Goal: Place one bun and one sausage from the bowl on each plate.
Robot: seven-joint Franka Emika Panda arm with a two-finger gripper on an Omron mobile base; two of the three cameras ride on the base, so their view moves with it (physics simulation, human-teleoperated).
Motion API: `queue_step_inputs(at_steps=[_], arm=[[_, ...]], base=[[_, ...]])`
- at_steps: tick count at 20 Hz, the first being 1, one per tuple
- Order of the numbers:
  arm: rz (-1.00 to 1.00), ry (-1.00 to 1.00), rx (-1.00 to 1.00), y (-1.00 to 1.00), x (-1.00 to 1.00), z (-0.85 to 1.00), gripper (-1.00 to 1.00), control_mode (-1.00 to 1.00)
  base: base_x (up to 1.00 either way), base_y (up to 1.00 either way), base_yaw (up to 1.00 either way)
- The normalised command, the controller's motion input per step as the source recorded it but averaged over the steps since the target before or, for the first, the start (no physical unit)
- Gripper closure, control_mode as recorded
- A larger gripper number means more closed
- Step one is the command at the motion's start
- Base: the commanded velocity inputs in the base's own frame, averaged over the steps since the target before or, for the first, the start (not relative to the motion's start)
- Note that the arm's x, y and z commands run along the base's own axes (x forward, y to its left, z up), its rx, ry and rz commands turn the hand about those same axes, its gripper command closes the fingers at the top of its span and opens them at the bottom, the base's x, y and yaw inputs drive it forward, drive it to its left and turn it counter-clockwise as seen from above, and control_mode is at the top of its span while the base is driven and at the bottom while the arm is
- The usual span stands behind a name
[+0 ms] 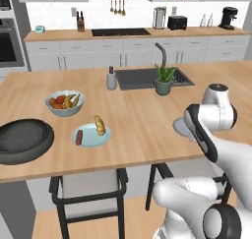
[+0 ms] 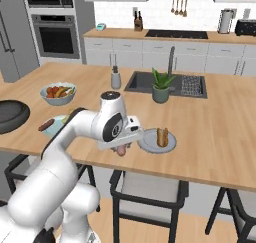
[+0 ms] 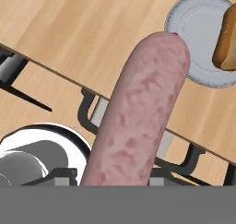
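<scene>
At the far left the dark bowl (image 1: 22, 140) looks empty. Right of it, the fruit bowl (image 1: 64, 104) holds mixed fruit. Next, the near-left plate (image 1: 91, 135) already carries a bun (image 1: 100, 125) and a sausage (image 1: 79, 137), so it seems finished. The gripper (image 2: 121, 149), fingers part closed around a pink sausage (image 3: 140, 112), hangs beside the counter's near edge, probably carrying it rightward. The right plate (image 2: 156, 142) holds one bun (image 2: 162, 136) and lacks a sausage.

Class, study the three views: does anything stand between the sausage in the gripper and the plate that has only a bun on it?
Nothing visible does. The sausage is held in the gripper beside the plate; bare counter lies between them. The bun occupies only one side.
</scene>
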Motion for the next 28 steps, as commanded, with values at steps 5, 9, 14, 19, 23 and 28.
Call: queue_step_inputs(at_steps=[5, 9, 14, 19, 23, 28], arm=[[0.00, 0.06, 0.01, 0.02, 1.00, 0.01, 1.00, -1.00], [-0.15, 0.02, 0.10, -0.07, 1.00, 0.31, 1.00, -1.00], [-0.23, 0.13, 0.05, -0.31, 1.00, -0.10, 1.00, -1.00], [-0.03, 0.01, 0.07, -0.42, 0.84, -0.63, 1.00, -1.00], [0.00, 0.00, 0.08, -0.77, 0.25, -0.16, 1.00, -1.00], [0.00, 0.02, 0.02, -0.24, 0.05, -0.18, 1.00, -1.00]], base=[[0.00, 0.00, 0.00], [0.00, 0.00, 0.00], [0.00, 0.00, 0.00], [0.00, 0.00, 0.00], [0.00, 0.00, 0.00], [0.00, 0.00, 0.00]])
